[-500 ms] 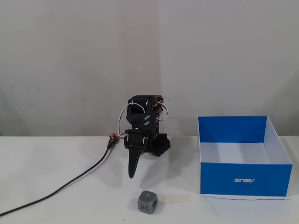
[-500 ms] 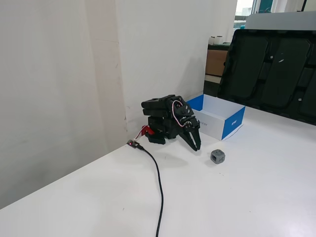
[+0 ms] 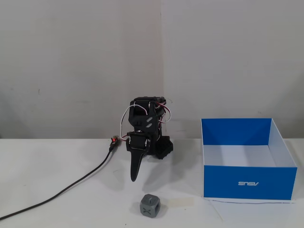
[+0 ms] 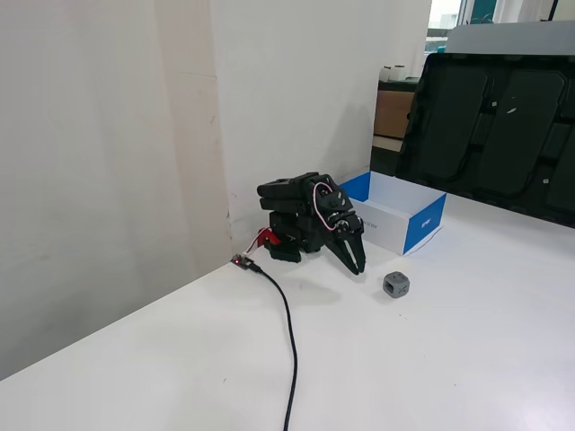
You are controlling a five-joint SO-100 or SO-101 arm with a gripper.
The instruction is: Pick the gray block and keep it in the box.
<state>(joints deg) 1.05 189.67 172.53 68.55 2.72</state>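
Note:
The gray block, a small dark-gray cube with an X recess, lies on the white table near the front edge in a fixed view. The blue box with a white interior stands to its right, open on top and with nothing inside. The black arm is folded low against the wall. Its gripper points down at the table, shut with nothing held, a short way behind and left of the block.
A black cable runs from the arm's base across the table to the left in a fixed view. A white wall stands right behind the arm. Dark panels stand beyond the table's far side.

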